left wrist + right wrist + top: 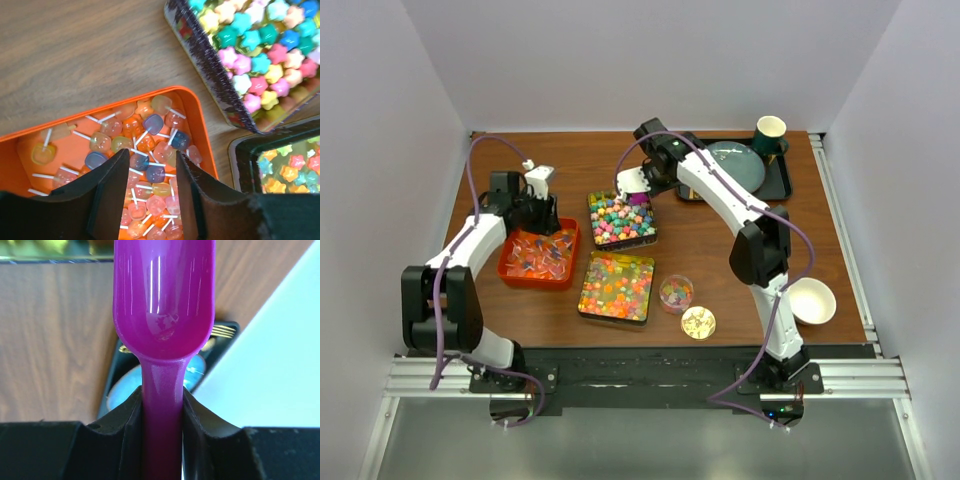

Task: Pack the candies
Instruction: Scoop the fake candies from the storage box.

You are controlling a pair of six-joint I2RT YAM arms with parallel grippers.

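The right tool is clamped on a scoop. The left tool is held apart over an orange tray; the candies (stars, beads) are kept in 2 tins on the counter.

The scoop is glossy magenta. The star candies are pastel pink, teal, blue and yellow. The orange tray holds translucent orange, pink, yellow and violet-grey lollipops on white sticks. The table is brown wood grain; the bowl is white.
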